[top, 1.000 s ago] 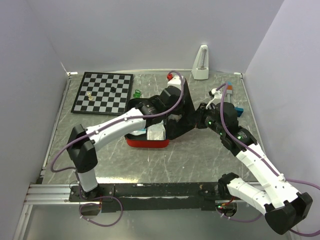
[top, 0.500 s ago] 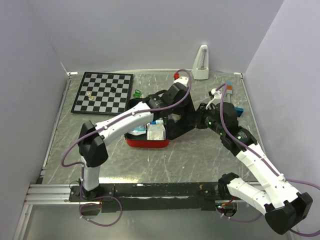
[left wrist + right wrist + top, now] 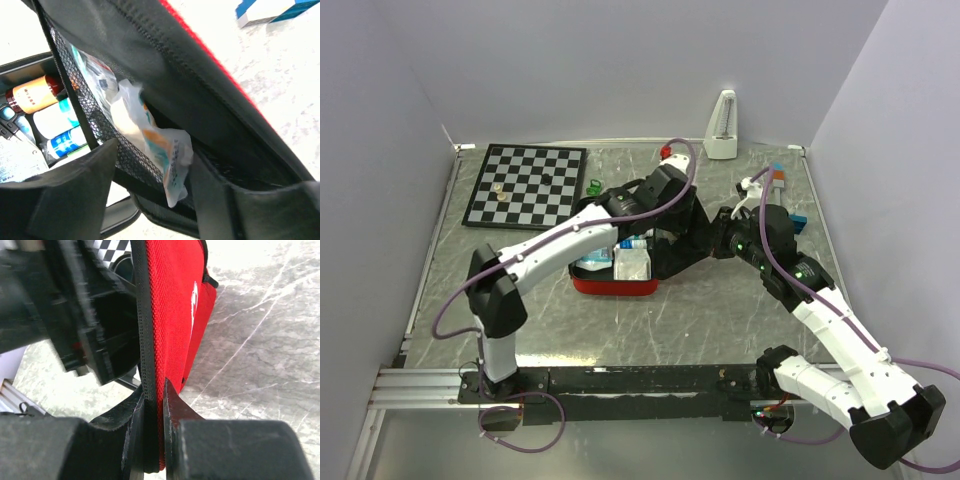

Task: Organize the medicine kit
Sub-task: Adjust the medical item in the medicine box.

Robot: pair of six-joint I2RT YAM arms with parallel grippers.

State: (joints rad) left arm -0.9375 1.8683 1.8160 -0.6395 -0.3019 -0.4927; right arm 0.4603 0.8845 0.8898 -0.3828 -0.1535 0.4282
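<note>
Medicine kit [image 3: 630,288] sat mid-table [image 3: 650,340], right of the chessboard [image 3: 525,185] and nearer the arms. Its base [image 3: 582,282] lay flat and its lid [image 3: 682,245] stood near upright on the right side. Left hand [image 3: 658,228] was over the base at the lid's inner face, so it was the nearer one to the contents. Right hand [image 3: 722,240] was at the lid's outer side.

Left wrist: left hand released, fingers [image 3: 75,200] spread wide. Sachet [image 3: 160,145] hung half out of the lid's mesh pocket [image 3: 95,115], dead ahead between the fingers and apparently clamped by neither. Its long axis ran along the pocket toward the camera. Bottles [image 3: 50,115] lay in the base off to the left.

Right wrist: right hand [image 3: 154,405] clenched on the lid's rim, propping it up.

My read: sachet needs seating deeper, pushed along its long axis.
</note>
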